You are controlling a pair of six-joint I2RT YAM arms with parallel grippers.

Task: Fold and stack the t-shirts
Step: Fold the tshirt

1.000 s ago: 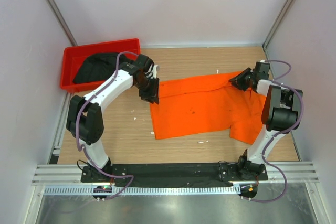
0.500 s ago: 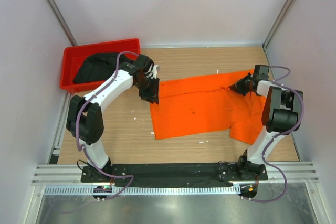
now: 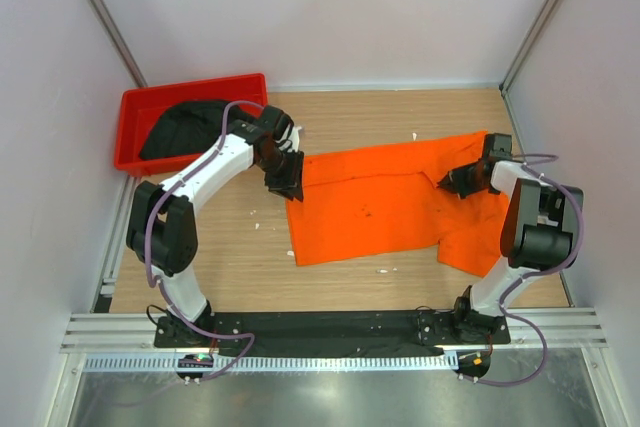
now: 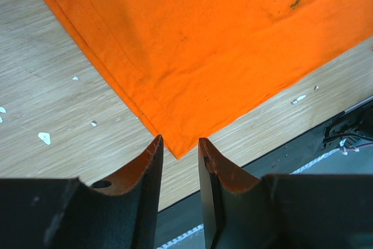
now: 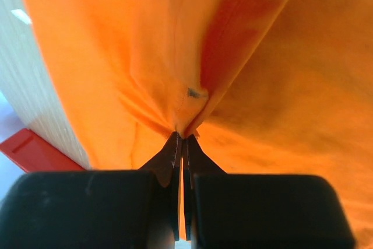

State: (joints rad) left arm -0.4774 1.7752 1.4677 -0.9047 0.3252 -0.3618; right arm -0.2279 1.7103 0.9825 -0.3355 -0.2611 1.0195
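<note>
Right gripper (image 5: 182, 137) pinches the orange t-shirt (image 3: 370, 209).

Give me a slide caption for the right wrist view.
Right gripper pinching a bunched fold of the orange t-shirt, wooden table and red bin at left.

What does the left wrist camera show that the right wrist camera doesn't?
Left wrist only: the left gripper, fingers parted, framing a flat hemmed corner of the bright orange cloth t-shirt; white specks. Right wrist only: the right gripper shut on a pinched ridge of cloth; a sliver of the red plastic bin. Both: the orange shirt on the light wooden table.
</note>
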